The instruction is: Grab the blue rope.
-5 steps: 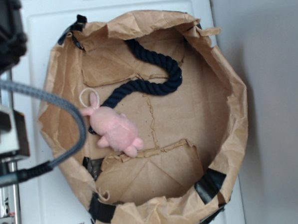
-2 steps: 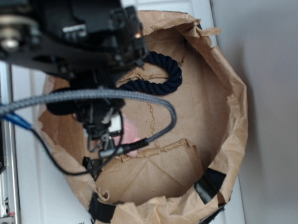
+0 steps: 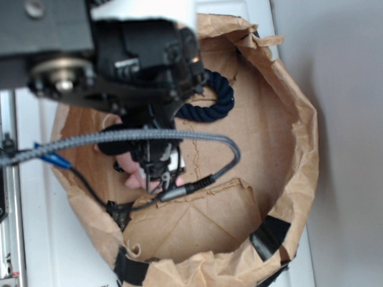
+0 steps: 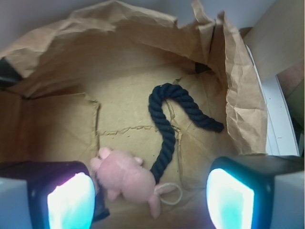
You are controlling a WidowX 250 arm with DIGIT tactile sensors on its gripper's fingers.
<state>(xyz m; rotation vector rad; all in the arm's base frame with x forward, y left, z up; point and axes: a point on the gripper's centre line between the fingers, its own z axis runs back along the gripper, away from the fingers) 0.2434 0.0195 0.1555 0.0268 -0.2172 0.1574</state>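
Approach phase: gripper (image 4: 152, 200) spread wide and empty above the pink plush toy (image 4: 127, 179), blue rope (image 4: 167, 125) lying curved on the paper bag (image 4: 238, 95) floor just beyond it, so next move likely needs forward shift then descent onto rope.

The rope (image 4: 165, 125) and the toy (image 4: 128, 177) lie on the floor of the paper bag (image 4: 240, 102), which sits on the worktop (image 3: 56, 253). In the wrist view, the rope's near end lies just right of the toy; its far end bends round to the right, near the bag's wall. The pincer (image 4: 151, 200) hangs above the toy.
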